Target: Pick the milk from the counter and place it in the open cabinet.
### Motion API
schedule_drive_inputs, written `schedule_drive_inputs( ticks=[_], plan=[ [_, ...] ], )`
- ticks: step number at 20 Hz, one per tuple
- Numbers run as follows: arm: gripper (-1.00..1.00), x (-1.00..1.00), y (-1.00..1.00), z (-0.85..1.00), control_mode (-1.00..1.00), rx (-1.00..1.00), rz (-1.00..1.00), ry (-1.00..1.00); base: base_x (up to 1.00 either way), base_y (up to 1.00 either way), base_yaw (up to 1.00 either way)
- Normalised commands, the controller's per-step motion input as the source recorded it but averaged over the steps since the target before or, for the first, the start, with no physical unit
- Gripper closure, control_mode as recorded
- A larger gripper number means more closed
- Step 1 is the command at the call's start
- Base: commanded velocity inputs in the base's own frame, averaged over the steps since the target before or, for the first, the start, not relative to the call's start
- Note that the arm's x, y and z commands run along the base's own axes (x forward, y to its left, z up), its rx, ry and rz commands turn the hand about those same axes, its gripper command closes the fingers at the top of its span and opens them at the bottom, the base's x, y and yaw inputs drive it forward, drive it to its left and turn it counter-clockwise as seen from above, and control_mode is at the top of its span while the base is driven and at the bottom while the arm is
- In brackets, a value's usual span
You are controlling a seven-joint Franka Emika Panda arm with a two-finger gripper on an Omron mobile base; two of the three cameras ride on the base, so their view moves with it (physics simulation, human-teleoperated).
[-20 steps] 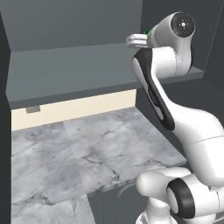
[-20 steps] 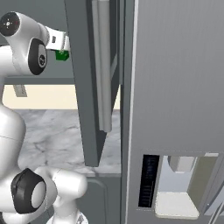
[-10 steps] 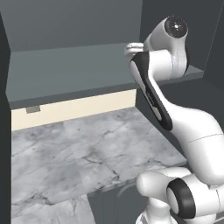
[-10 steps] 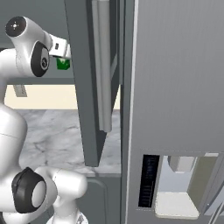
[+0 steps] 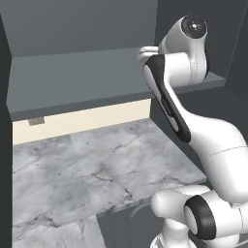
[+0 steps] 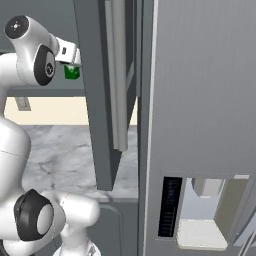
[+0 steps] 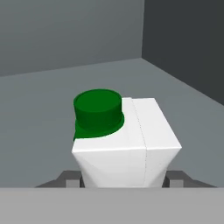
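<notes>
You had the gripper (image 7: 124,180) clamped on the milk (image 7: 126,146), carton squeezed between the jaws, green cap facing the camera. It hung inside the open cabinet (image 5: 72,82), above the grey shelf and near the right wall, well above the counter (image 5: 87,174). Placing step, by my read. Next you'd lower it onto the shelf, then release.

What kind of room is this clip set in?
A rendered kitchen, most likely: a veined marble counter under an open dark grey wall cabinet, and a tall fridge-like unit with a dispenser. The gripper holds a milk carton.
</notes>
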Motion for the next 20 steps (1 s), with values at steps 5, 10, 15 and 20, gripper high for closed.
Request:
schedule_drive_inputs(
  ticks=[5, 10, 15, 20],
  plan=[
    [-1.0, 0.0, 0.0, 0.0, -1.0, 0.0, 0.0, 0.0, 0.0, 0.0, 0.0],
    [-1.0, 0.0, 0.0, 0.0, -1.0, 0.0, 0.0, 0.0, 0.0, 0.0, 0.0],
    [-1.0, 0.0, 0.0, 0.0, -1.0, 0.0, 0.0, 0.0, 0.0, 0.0, 0.0],
    [-1.0, -0.37, 0.0, 0.02, -1.0, 0.01, 0.02, 0.0, 0.0, 0.0, 0.0]
  ],
)
